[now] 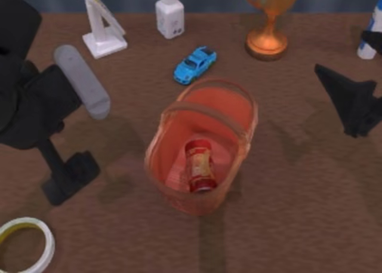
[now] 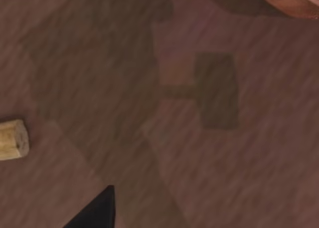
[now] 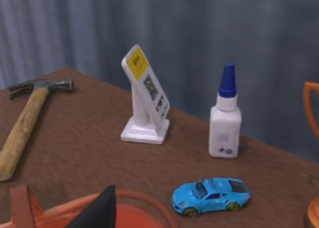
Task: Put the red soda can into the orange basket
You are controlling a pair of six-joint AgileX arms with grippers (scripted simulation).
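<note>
- My left pincer (image 1: 64, 180) hangs low over the counter (image 1: 310, 213) at its left side, left of the basket and well apart from it; I cannot tell from any view whether it is apart or together, and nothing is held in it.
- My right pincer (image 1: 352, 106) is parked at the right side of the counter, a dark shape clear of the basket; I cannot tell its state either, and it carries nothing.
- The red soda can (image 1: 200, 165) already lies inside the orange basket (image 1: 156, 159), tipped on its side on the ribbed bottom, toward the near end, under the arched handle.
- So, as I judge it, the placing is done: the can sits within the walls and neither pincer touches it.
- Relative to the left pincer, the can is off to the right, with the basket wall between them; relative to the right pincer, it is well to the left and nearer the front edge.
- Handling, as a guess: the can looks light, stiff and thin-walled, smooth enough to slip and free to roll while lying down. If I had to take it again, I would close across its middle, at the label, from above, threading past the handle.
- The basket looks rigid but light; a bump could shift it.
- Around it stand a blue toy car (image 1: 194, 64), a white bottle (image 1: 169, 13), a trophy cup (image 1: 270, 22) and a tape roll (image 1: 24, 246).
</note>
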